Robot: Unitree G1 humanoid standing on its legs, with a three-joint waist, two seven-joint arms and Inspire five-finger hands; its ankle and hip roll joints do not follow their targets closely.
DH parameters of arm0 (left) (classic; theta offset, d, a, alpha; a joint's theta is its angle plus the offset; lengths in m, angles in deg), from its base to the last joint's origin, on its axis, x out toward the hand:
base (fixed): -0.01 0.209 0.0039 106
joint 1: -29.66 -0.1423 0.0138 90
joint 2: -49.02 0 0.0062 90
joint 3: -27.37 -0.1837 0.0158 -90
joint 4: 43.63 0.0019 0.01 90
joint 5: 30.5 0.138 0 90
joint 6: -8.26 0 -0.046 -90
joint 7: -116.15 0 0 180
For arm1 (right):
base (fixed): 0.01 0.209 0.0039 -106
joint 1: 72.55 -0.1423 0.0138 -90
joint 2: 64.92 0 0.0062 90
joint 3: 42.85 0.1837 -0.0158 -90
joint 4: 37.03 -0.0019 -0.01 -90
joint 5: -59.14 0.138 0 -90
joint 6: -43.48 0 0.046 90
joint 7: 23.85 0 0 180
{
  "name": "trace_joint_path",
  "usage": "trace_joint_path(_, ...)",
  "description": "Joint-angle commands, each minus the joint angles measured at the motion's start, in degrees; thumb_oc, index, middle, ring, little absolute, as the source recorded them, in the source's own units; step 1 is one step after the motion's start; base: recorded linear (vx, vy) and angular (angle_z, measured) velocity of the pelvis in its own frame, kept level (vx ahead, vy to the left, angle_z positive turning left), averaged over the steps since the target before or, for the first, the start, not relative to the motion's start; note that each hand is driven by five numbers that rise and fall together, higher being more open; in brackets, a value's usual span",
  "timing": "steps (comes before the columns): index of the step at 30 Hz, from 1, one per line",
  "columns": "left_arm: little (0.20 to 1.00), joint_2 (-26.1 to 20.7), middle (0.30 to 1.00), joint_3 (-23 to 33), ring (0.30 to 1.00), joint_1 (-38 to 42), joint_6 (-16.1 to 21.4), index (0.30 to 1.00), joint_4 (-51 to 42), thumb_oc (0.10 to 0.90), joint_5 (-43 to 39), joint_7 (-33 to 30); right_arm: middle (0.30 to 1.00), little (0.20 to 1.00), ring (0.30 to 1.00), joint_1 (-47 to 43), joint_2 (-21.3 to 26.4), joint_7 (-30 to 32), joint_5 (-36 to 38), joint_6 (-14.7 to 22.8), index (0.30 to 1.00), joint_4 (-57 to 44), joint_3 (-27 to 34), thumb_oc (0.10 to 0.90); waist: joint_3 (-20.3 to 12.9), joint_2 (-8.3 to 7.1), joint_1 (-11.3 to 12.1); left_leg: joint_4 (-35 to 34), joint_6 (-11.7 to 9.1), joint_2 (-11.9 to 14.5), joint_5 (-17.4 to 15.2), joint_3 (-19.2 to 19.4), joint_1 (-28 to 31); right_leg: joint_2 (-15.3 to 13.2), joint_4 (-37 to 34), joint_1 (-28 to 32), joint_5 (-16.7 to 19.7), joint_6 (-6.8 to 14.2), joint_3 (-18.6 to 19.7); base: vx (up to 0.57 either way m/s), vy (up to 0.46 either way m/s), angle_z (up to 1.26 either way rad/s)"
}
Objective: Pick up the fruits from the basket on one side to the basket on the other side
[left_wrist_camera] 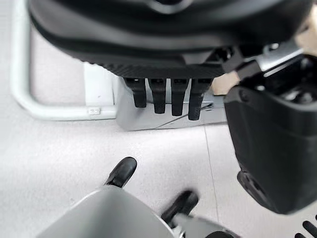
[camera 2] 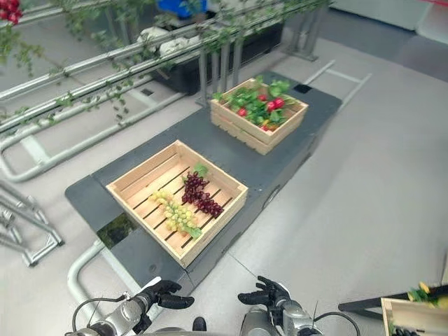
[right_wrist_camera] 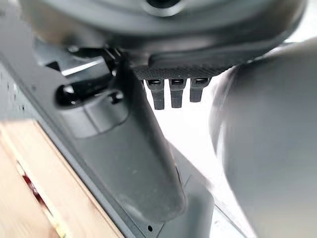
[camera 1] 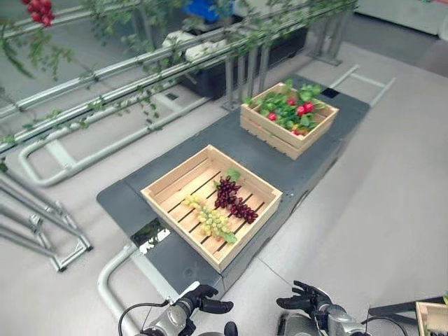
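Observation:
A wooden crate sits on the near end of a dark grey platform. In it lie a bunch of green grapes and a bunch of purple grapes. A second wooden crate at the far end holds red fruits among green leaves. My left hand and right hand hover low in front of the platform, short of the near crate. Both are open: the left fingers and right fingers hang straight and hold nothing.
Metal rails with trailing vines run along the back left, with a black planter tub behind them. A bent metal tube frame lies on the floor at the left. Another wooden crate stands at the lower right.

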Motion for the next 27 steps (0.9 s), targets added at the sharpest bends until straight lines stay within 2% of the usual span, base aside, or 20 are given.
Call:
trace_joint_path(1,0.9,0.5,0.9,-0.6,0.9,2.2,5.5,0.9,-1.3,0.8,-0.4,-4.9,0.9,0.9,0.9,-1.8,0.4,1.4,3.2,1.9,0.9,0.6,-0.3,0.8,0.8,-0.51,-0.9,3.4,-2.1,1.4,-7.6,3.1,-1.2,1.6,2.0,4.1,1.8,-1.6,3.6,0.29,-0.26,1.46)
trace_joint_path(3,0.9,0.9,0.9,0.7,0.9,1.2,6.2,0.9,-1.3,0.8,-2.4,-6.2,0.9,0.9,0.9,-1.0,0.3,1.5,2.7,1.4,0.9,0.4,-0.4,0.8,0.0,-0.85,-0.4,4.0,-2.8,1.7,-7.2,3.1,-1.2,1.2,1.1,6.5,1.3,-1.8,1.6,0.21,-0.175,1.31)
trace_joint_path(4,0.9,1.2,0.9,2.4,0.9,0.1,8.0,0.9,-1.5,0.8,-5.1,-6.3,0.9,0.9,0.9,-0.5,0.5,1.1,2.4,1.4,0.9,0.5,-0.5,0.8,-0.7,-1.08,0.4,4.4,-3.4,2.0,-6.7,3.3,-1.1,0.8,0.1,8.4,1.1,-2.1,-0.1,0.24,-0.205,0.78)
trace_joint_path(5,0.9,1.4,0.9,3.3,0.9,-0.4,9.8,0.9,-1.6,0.8,-6.0,-6.2,0.9,0.9,0.9,-0.3,0.6,0.9,2.2,1.5,0.9,0.5,-0.4,0.8,-0.9,-1.14,0.7,4.4,-3.6,2.1,-6.5,3.1,-1.0,1.0,-0.8,9.5,1.0,-2.5,-0.2,0.3,-0.253,0.56)
trace_joint_path(7,0.9,1.1,0.9,5.0,0.9,-1.6,17.1,0.9,-4.7,0.8,-6.4,-6.9,0.9,0.9,0.9,0.1,1.3,0.9,2.6,1.3,0.9,-0.2,-0.1,0.8,-1.3,-0.78,1.7,3.3,-4.4,2.2,-5.6,1.5,-0.4,1.6,-2.5,12.3,0.4,-3.4,-1.0,0.26,-0.206,0.13)
trace_joint_path(8,0.9,0.9,0.9,5.1,0.9,-1.7,17.9,0.9,-5.4,0.8,-6.0,-7.5,0.9,0.9,0.9,0.1,1.4,0.9,2.7,1.3,0.9,-0.4,0.0,0.8,-1.3,-0.67,1.8,3.1,-4.5,2.1,-5.5,1.3,-0.4,1.7,-2.7,12.5,0.3,-3.4,-1.2,0.16,-0.126,0.0)
trace_joint_path(11,0.9,-1.5,0.9,5.4,0.9,-1.6,20.1,0.9,-12.6,0.8,-0.3,-15.5,0.9,0.9,0.9,0.3,2.5,1.1,3.8,0.9,0.9,-1.7,0.4,0.8,-0.6,0.56,2.3,2.3,-5.3,1.9,-4.6,-0.1,-0.9,1.7,-2.6,12.8,-0.3,-3.8,-2.5,0.07,-0.054,0.09)
trace_joint_path(12,0.9,-2.1,0.9,5.6,0.9,-1.4,20.1,0.9,-14.3,0.8,0.5,-17.3,0.9,0.9,0.9,0.1,2.7,1.1,4.1,0.9,0.9,-1.8,0.5,0.8,-0.4,0.87,2.3,2.2,-5.5,1.9,-4.4,-0.4,-1.1,1.6,-2.6,12.7,-0.4,-3.9,-2.6,0.03,-0.015,0.21)
trace_joint_path(14,0.9,-5.0,0.9,6.9,0.9,0.0,19.8,0.9,-19.9,0.8,4.2,-25.9,0.9,0.9,0.9,-0.5,3.8,0.9,4.5,0.4,0.9,-2.1,0.6,0.8,0.6,2.19,2.3,1.4,-5.9,1.6,-3.8,-1.2,-1.5,1.5,-2.9,12.4,-0.7,-4.3,-2.9,0.05,0.017,0.19)
trace_joint_path(15,0.9,-5.7,0.9,7.7,0.9,0.3,19.0,0.9,-21.8,0.8,4.1,-27.4,0.9,0.9,0.9,-0.4,4.1,0.7,4.4,0.2,0.9,-2.2,0.6,0.8,0.7,2.51,2.2,1.1,-6.0,1.6,-3.6,-1.4,-1.6,1.5,-3.0,12.3,-0.8,-4.5,-2.9,0.06,0.035,0.09)
trace_joint_path(18,0.9,-10.0,0.9,11.4,0.9,2.9,13.7,0.9,-30.8,0.8,2.9,-32.6,0.9,0.9,0.9,0.2,5.1,0.5,3.6,-0.6,0.9,-2.9,0.6,0.8,1.8,3.86,2.1,0.5,-6.5,1.6,-2.8,-1.6,-2.8,1.1,-2.6,11.4,-1.5,-4.9,-3.5,0.02,0.03,0.06)
trace_joint_path(20,0.9,-12.1,0.9,12.6,0.9,5.8,9.9,0.9,-32.5,0.8,-3.8,-34.2,0.9,0.9,0.9,-0.3,5.5,0.8,3.4,-0.9,0.9,-2.5,0.3,0.8,2.9,4.66,1.7,0.1,-7.1,1.9,-1.8,-1.6,-4.3,0.9,-1.9,10.0,-1.9,-5.2,-4.1,-0.05,0.021,0.15)
trace_joint_path(22,0.9,-11.6,0.9,14.1,0.9,8.8,8.1,0.9,-32.0,0.8,-11.8,-33.2,0.9,0.9,0.9,-0.6,5.6,1.2,3.5,-1.1,0.9,-1.8,-0.2,0.8,3.8,5.28,1.1,0.0,-7.7,2.5,-1.1,-0.9,-5.4,0.8,-1.6,9.3,-2.2,-5.4,-4.9,-0.04,0.007,0.27)
trace_joint_path(25,0.9,-9.2,0.9,15.1,0.9,12.9,7.1,0.9,-31.5,0.8,-18.3,-32.0,0.9,0.9,0.9,-0.9,5.5,2.1,3.8,-0.9,0.9,-1.5,-0.5,0.8,5.2,5.68,-0.1,0.1,-8.6,4.0,-0.2,3.1,-6.4,0.4,-1.2,8.3,-2.7,-5.7,-7.0,-0.07,-0.017,0.22)
trace_joint_path(27,0.9,-7.2,0.9,14.1,0.9,17.6,6.4,0.9,-29.9,0.8,-17.8,-34.3,0.9,0.9,0.9,-1.8,6.0,3.0,5.2,-1.0,0.9,-2.1,-0.3,0.8,7.0,5.55,-2.2,3.0,-9.7,5.7,0.0,8.7,-7.8,-0.2,0.4,6.8,-3.0,-6.2,-9.2,-0.12,0.002,0.62)
